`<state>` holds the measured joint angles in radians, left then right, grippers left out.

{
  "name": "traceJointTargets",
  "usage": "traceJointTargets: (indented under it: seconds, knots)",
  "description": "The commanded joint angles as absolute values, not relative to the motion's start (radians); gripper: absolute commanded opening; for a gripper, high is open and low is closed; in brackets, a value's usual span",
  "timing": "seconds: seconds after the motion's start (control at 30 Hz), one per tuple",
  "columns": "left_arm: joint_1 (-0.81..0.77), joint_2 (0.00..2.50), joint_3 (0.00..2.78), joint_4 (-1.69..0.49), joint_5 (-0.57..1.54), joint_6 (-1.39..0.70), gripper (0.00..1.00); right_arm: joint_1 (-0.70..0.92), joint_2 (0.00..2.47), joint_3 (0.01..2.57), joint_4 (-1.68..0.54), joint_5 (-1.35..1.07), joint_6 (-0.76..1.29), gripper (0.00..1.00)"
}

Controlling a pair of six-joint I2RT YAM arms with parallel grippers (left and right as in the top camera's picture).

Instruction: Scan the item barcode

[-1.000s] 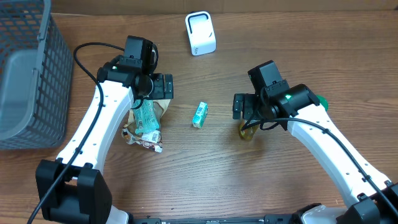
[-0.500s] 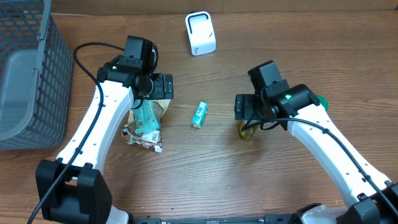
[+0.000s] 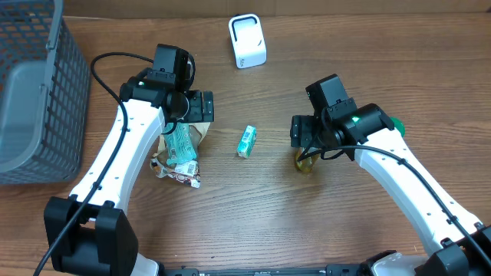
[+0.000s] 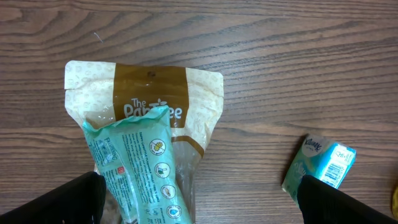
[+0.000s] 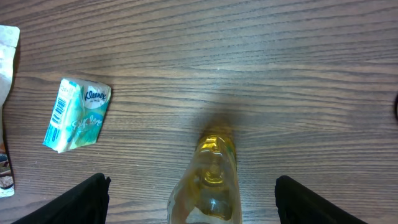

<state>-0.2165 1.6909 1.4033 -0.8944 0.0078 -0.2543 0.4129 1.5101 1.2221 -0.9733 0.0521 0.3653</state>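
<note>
Bottle [image 5: 214,180], clear yellowish, ungripped between wide-spread right tool [image 5: 193,196], left tool [image 4: 199,196] likewise spread above pouch [image 4: 149,99]

Left arm [image 3: 126,149], right arm [image 3: 410,188]: white shells, black joints. Left hand [image 4: 199,183], right hand [image 5: 191,181] black. Black cable [image 3: 103,73] off left arm.

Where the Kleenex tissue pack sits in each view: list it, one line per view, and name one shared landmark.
Overhead: tissue pack near the middle, between the two arms.
Left wrist: the pack at lower right, barcode end rightward.
Right wrist: the pack at left, barcode end leftward.
Landmark: the yellow bottle, right of the pack overhead and in the right wrist view; the left wrist view shows at most a yellow sliver at its right edge.
</note>
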Motion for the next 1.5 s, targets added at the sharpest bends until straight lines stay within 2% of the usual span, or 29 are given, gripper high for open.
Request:
traceJointTargets:
  seconds: [0.0, 0.2, 0.43, 1.07, 1.33, 1.47]
  knots:
    - [-0.223, 1.693, 1.422, -0.892, 0.012, -0.239, 1.0, 0.413, 1.51, 1.243, -0.971, 0.046, 0.359, 0.82]
    - [-0.223, 1.693, 1.422, -0.892, 0.012, -0.239, 1.0, 0.417, 1.51, 1.243, -0.971, 0.047, 0.359, 0.82]
    - [-0.223, 1.693, 1.422, -0.892, 0.012, -0.239, 1.0, 0.417, 1.524, 1.243, -0.963, 0.047, 0.36, 0.73]
    - [-0.223, 1.693, 1.422, -0.892, 0.012, -0.239, 1.0, 0.417, 1.565, 1.243, -0.958, 0.047, 0.359, 0.74]
    - [-0.223, 1.693, 1.422, -0.892, 0.012, -0.239, 1.0, 0.417, 1.565, 1.243, -0.96, 0.047, 0.359, 0.72]
    - [-0.223, 1.693, 1.422, -0.892, 0.012, -0.239, 1.0, 0.42, 1.565, 1.243, -0.96, 0.046, 0.36, 0.68]
